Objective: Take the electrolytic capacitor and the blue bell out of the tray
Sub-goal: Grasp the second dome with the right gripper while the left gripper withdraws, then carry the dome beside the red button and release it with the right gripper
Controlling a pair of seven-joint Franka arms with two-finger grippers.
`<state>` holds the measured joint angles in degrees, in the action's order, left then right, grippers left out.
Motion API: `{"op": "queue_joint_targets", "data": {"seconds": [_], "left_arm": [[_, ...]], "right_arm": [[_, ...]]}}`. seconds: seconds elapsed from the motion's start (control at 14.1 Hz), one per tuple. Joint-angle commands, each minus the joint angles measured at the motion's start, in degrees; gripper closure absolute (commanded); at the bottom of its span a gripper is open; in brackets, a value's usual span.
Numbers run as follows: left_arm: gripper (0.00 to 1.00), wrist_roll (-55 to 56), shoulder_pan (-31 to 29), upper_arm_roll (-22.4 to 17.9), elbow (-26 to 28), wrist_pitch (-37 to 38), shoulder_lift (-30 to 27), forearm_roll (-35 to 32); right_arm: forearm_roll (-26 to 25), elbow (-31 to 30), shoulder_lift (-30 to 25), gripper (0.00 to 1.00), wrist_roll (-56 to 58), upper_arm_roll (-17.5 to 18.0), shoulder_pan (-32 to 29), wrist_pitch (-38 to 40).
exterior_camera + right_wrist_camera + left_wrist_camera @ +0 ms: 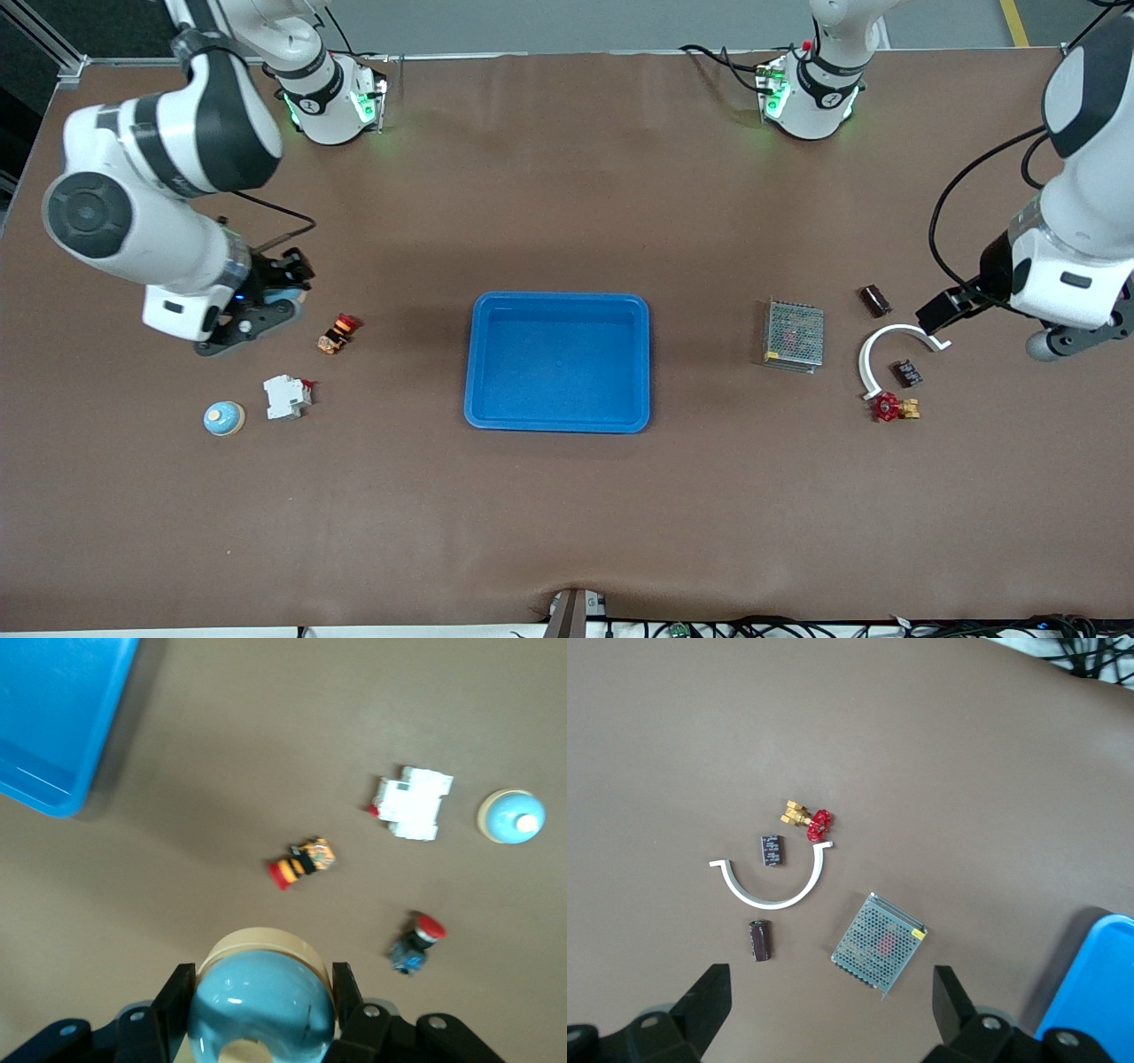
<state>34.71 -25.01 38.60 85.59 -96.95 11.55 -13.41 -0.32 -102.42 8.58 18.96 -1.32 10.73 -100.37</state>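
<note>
Here the blue tray point(558, 361) sits empty at the middle of the table point(567, 514), so both task items appear already out of it. The right gripper point(282, 297), over the table toward the right arm's end and well apart from the tray, is closed around a blue bell point(261, 1010); the right wrist view shows the bell's pale blue dome and cream rim squeezed between the two fingers. The bell hangs above bare table, so the coming move looks like a straight lowering and release, with the tray off toward the table's middle and out of the way. A second small blue bell point(223, 418) rests on the table nearer the front camera, beside a white breaker block point(286, 395) and a red-capped push button point(337, 332).

The left gripper point(833, 1005) waits with its fingers spread wide, holding nothing, over the table toward the left arm's end. The dark electrolytic capacitor point(875, 300) lies on its side there, beside a white curved bracket point(890, 354). A grey mesh box point(794, 334) lies between it and the tray
</note>
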Motion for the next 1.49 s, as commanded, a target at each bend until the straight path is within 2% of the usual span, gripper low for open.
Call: {"op": "queue_joint_targets", "data": {"seconds": [0.0, 0.21, 0.36, 0.64, 0.99, 1.42], "left_arm": [[0.0, -1.4, -0.5, 1.3, -1.6, 2.8, -1.0, 1.0], [0.0, -3.6, 0.4, 1.0, -3.0, 5.5, -2.0, 1.0], [0.0, -4.6, 2.6, -0.4, -2.9, 6.1, -3.7, 1.7], [0.0, -5.8, 12.7, -12.3, -2.5, 9.0, -7.6, 7.5], [0.0, -9.7, 20.8, -21.8, -2.0, 11.4, -10.0, 9.1], [0.0, -18.1, 28.1, -33.4, 3.3, 11.3, -14.3, 11.8]], "right_arm": [[-0.7, -9.6, -4.5, 0.61, 7.8, 1.1, -5.4, -6.7], [-0.6, -14.7, -4.4, 0.61, 16.6, 1.1, -10.5, -13.9], [-0.6, -18.9, -4.2, 0.6, 18.2, 1.1, -12.2, -19.4], [-0.6, -27.4, -3.2, 0.61, 18.3, 1.1, -12.8, -31.4], [-0.6, -30.3, 0.2, 0.6, 18.3, 1.2, -12.8, -36.3], [-0.6, -33.5, 5.7, 0.6, 18.3, 1.2, -12.2, -46.2]]}}
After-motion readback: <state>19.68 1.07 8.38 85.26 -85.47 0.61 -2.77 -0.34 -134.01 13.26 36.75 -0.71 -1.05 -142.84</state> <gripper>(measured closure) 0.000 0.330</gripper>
